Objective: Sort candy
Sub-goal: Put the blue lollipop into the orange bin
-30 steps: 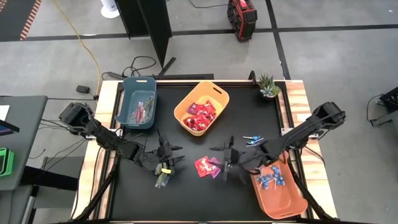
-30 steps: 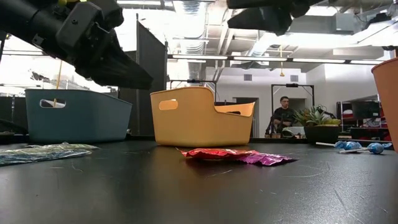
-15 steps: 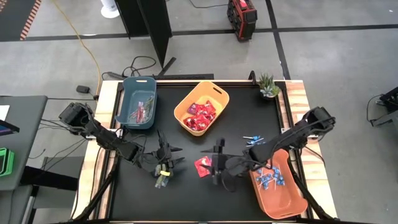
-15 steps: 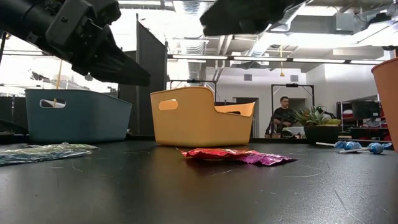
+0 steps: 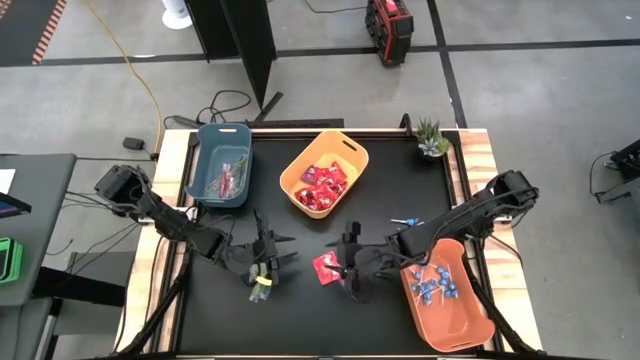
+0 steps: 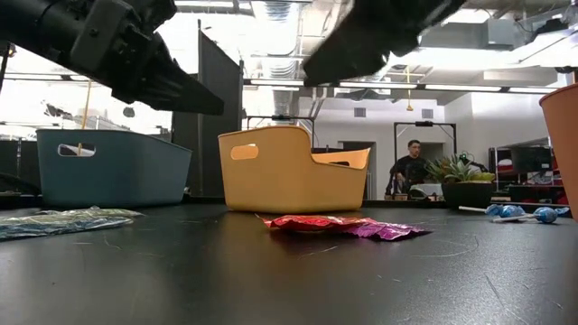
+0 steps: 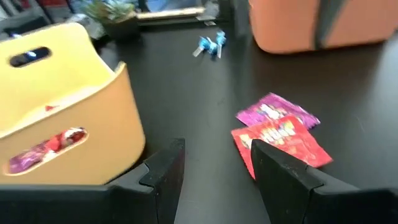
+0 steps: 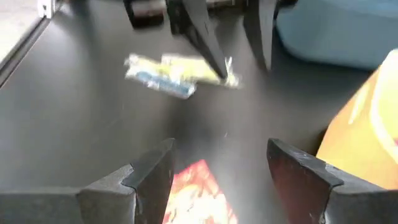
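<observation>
Two shiny packets, one red (image 7: pixel 283 142) and one magenta (image 7: pixel 275 112), lie flat mid-table, also seen in the high view as red packets (image 5: pixel 326 268). My right gripper (image 8: pixel 217 180) is open and hovers right over the red packet (image 8: pixel 198 194), touching nothing. Clear green-blue stick packets (image 5: pixel 262 286) lie flat near the table's near-left part, and my left gripper (image 5: pixel 282 250) hangs open just above and beside them. Three blue lollipops (image 5: pixel 405 221) rest on the table right of centre.
The yellow bin (image 5: pixel 323 172) holds red packets, the blue bin (image 5: pixel 220 163) stick packets, and the orange bin (image 5: pixel 445 295) lollipops. A small potted plant (image 5: pixel 431 138) stands at the far right corner. The two grippers face each other closely. A person (image 6: pixel 412 162) stands in the room beyond.
My right gripper has moved toward the table's left and come over the red packets. It has stayed open. The left gripper has kept nearly still above the stick packets.
</observation>
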